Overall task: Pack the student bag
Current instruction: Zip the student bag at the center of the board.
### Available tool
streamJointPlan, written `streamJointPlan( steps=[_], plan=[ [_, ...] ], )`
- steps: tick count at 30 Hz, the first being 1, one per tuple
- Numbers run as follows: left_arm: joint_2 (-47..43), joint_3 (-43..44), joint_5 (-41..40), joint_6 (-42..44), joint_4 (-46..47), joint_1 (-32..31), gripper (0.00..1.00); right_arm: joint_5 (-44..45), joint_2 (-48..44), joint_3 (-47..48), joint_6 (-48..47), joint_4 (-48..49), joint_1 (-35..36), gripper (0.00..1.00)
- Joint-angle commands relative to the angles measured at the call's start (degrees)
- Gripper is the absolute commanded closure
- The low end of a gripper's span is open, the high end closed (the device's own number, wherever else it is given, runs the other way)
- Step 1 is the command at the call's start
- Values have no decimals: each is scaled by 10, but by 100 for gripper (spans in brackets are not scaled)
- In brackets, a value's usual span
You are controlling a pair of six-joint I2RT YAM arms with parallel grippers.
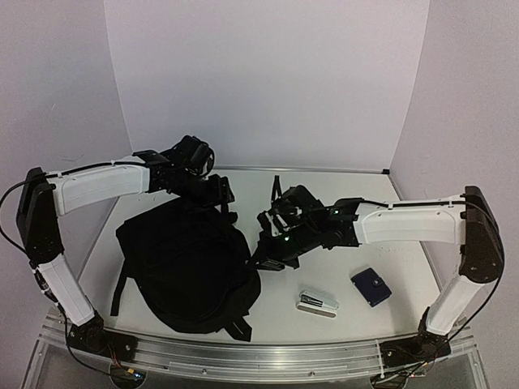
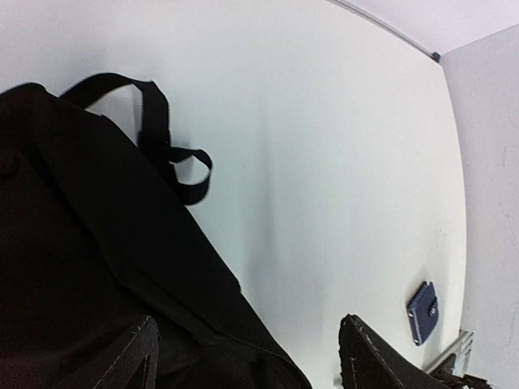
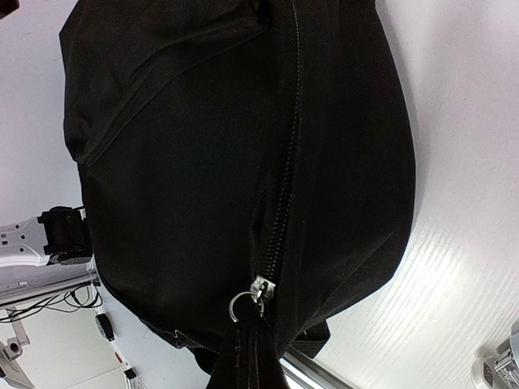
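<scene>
Student bag lies flat on the left half of the table, its top toward the near edge. It is one black backpack.

Only the top view shows both arms together. The left gripper is over the bag's far edge and the right gripper is at its right side. This view also shows one small silver-and-black stapler near the table's near edge. One dark blue pouch lies just right of it.

The left wrist view shows what the top view hides: that gripper's fingers stand wide apart with nothing between them. They sit above the bag's edge, near one looped strap. The pouch appears here too, toward the table's corner.

Only the right wrist view shows the one zipper running down the bag. The right gripper is pinched tight on the zipper pull, just past its metal ring.
</scene>
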Motion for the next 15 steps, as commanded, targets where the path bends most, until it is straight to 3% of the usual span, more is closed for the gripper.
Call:
streamJointPlan(
  steps=[1, 12, 15],
  plan=[
    [-9, -19, 64, -66, 1, -19, 23, 8, -5, 32, -10, 14, 5, 100],
    [31, -15, 125, -110, 35, -67, 21, 11, -10, 29, -14, 14, 5, 100],
    [51, -6, 139, -110, 35, -76, 25, 13, -13, 25, -14, 14, 5, 100]
  ],
)
